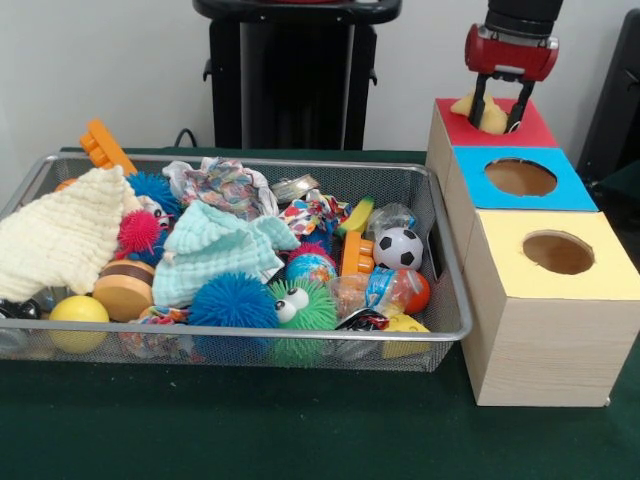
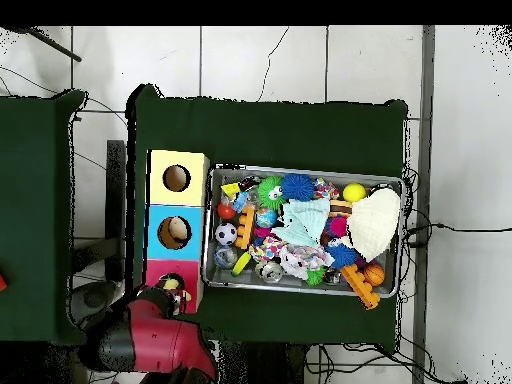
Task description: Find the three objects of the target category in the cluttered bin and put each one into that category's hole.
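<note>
Right under your gripper [image 1: 497,108] sits the red box [image 1: 535,130]; the fingers are open around a yellow chunk [image 1: 489,116] at the hole.

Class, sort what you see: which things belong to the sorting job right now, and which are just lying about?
In the job:
tool
yellow piece between its fingers
red-topped box
wire bin

Lying about:
soccer ball
cream cloth
blue spiky ball
yellow ball

Gripper [image 1: 497,113]: glossy red housing, rounded at the corners, beneath a black wrist section, with two slim black fingers [image 1: 479,104] below. Seen from overhead, the arm [image 2: 150,338] presents bulky red shells (black at the joints).
</note>
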Robot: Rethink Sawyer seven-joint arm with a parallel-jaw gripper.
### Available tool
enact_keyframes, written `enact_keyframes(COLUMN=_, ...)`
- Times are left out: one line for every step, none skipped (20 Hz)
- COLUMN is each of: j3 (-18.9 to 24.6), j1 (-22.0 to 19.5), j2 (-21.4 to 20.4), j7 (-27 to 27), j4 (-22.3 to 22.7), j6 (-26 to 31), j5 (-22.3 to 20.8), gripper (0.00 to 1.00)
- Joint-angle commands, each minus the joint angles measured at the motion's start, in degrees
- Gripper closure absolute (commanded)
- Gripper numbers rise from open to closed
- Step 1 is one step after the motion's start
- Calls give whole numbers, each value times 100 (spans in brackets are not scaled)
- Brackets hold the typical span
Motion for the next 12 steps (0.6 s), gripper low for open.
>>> enact_keyframes(j3=377, j1=-173, j2=-273, j7=1022, j4=-130, j6=356, j5=42, gripper=0)
enact_keyframes(j3=381, j1=-176, j2=-272, j7=1036, j4=-117, j6=327, j5=51, gripper=100)
enact_keyframes(j3=381, j1=-172, j2=-269, j7=1048, j4=-111, j6=310, j5=57, gripper=100)
enact_keyframes(j3=381, j1=-169, j2=-266, j7=1060, j4=-104, j6=293, j5=62, gripper=100)
enact_keyframes(j3=381, j1=-166, j2=-263, j7=1071, j4=-98, j6=276, j5=67, gripper=100)
enact_keyframes(j3=382, j1=-167, j2=-255, j7=1076, j4=-101, j6=267, j5=71, gripper=100)
enact_keyframes(j3=383, j1=-166, j2=-252, j7=1084, j4=-100, j6=262, j5=76, gripper=100)
enact_keyframes(j3=383, j1=-166, j2=-249, j7=1085, j4=-105, j6=261, j5=78, gripper=100)
enact_keyframes(j3=393, j1=-174, j2=-249, j7=1087, j4=-100, j6=248, j5=79, gripper=100)
enact_keyframes(j3=404, j1=-183, j2=-249, j7=1088, j4=-95, j6=236, j5=80, gripper=100)
enact_keyframes(j3=408, j1=-186, j2=-248, j7=1087, j4=-94, j6=229, j5=79, gripper=100)
enact_keyframes(j3=393, j1=-172, j2=-244, j7=1057, j4=-121, j6=279, j5=62, gripper=100)
